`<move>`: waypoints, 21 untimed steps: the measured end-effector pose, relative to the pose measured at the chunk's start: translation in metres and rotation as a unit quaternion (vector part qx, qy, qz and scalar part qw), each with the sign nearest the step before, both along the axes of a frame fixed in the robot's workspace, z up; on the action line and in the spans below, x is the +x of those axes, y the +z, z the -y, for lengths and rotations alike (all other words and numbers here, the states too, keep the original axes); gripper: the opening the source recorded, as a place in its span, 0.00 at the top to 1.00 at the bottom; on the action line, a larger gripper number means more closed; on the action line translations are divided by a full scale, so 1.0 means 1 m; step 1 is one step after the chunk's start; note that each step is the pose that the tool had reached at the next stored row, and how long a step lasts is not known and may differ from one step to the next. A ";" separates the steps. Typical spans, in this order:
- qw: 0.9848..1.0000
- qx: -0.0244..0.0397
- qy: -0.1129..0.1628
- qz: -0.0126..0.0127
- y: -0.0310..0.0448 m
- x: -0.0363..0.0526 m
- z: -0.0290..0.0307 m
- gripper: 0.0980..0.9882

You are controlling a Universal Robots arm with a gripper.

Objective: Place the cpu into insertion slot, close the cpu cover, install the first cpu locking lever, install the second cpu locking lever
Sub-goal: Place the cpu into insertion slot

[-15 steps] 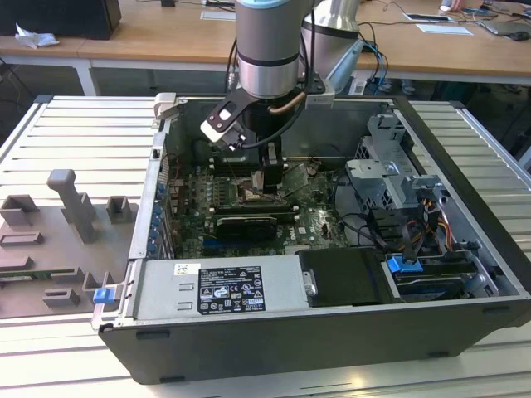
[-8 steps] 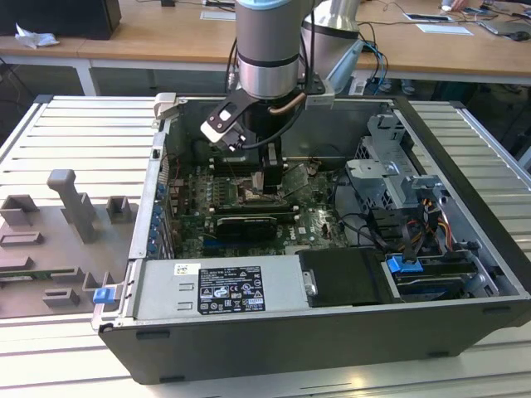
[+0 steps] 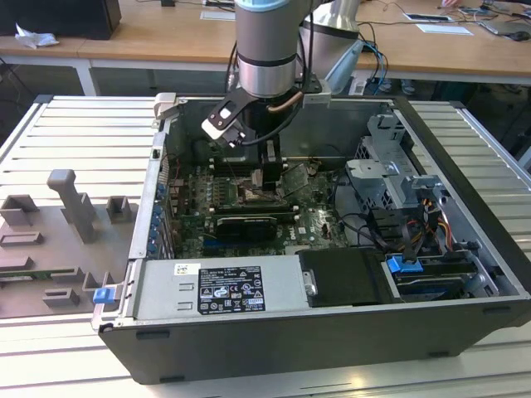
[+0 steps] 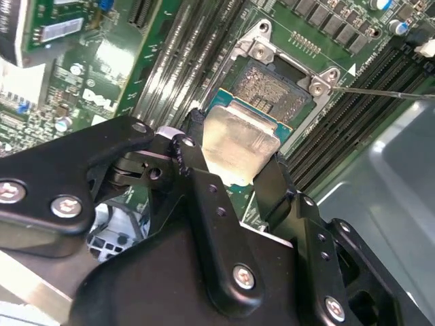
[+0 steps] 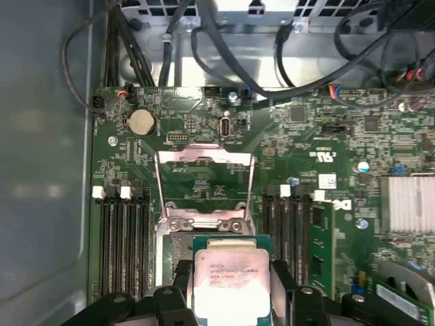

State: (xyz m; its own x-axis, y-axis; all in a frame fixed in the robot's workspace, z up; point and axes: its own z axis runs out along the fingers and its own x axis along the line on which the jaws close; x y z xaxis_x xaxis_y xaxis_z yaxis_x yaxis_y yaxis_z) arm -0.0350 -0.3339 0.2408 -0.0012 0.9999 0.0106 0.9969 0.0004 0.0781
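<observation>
Cpu [image 5: 229, 288], pinched at two opposite edges between the fingers [image 5: 182, 275] of the gripper [image 3: 270, 168], is held over the open socket [image 4: 272, 85], upper centre of the exterior view. The cpu cover [image 5: 204, 157] stands raised beside the socket, inside the computer case [image 3: 332, 332].

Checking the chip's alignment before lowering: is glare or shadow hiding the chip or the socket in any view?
Second wrist view: glare brightens the chip in the gripper, while the socket is evenly lit. First wrist view: glare whitens the chip's lower part, with a pink sheen on the open cover. Exterior view: the socket sits dark beneath the arm.
</observation>
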 end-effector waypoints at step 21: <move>1.000 -0.001 -0.007 0.000 -0.0333 -0.0096 -0.0166 0.51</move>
